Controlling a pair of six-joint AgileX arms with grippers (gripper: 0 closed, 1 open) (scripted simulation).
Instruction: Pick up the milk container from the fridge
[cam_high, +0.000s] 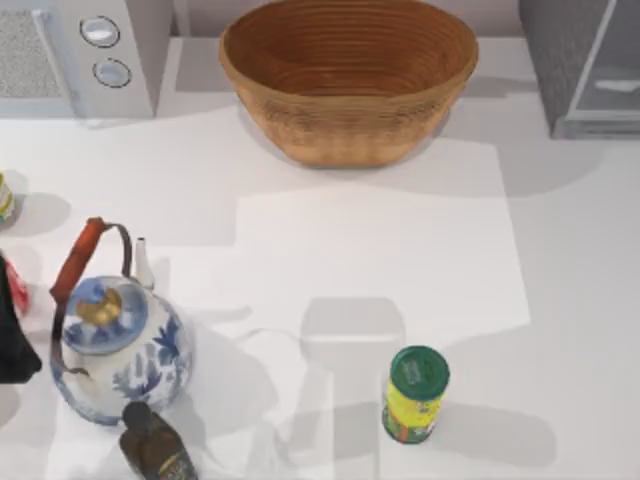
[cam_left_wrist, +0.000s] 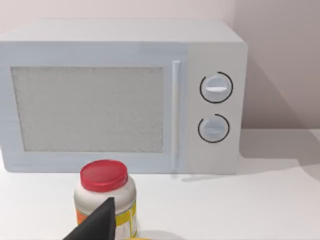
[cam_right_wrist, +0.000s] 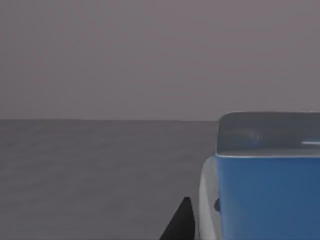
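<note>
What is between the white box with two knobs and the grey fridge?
In the top view, a big woven basket sits between the white appliance and the fridge, along the table's far edge.

A white table (cam_high: 560, 300) carries a basket (cam_high: 348, 75), a microwave (cam_high: 75, 55) and the fridge (cam_high: 585, 65) along the back, a teapot (cam_high: 115, 345), dark bottle (cam_high: 155, 445), green-lidded can (cam_high: 415, 393) and red-lidded jar (cam_left_wrist: 106, 197) nearer.

Blue, white-edged milk container (cam_right_wrist: 267, 195) upright on grey floor inside speckled grey fridge (cam_high: 585, 65), table's far right corner.
</note>
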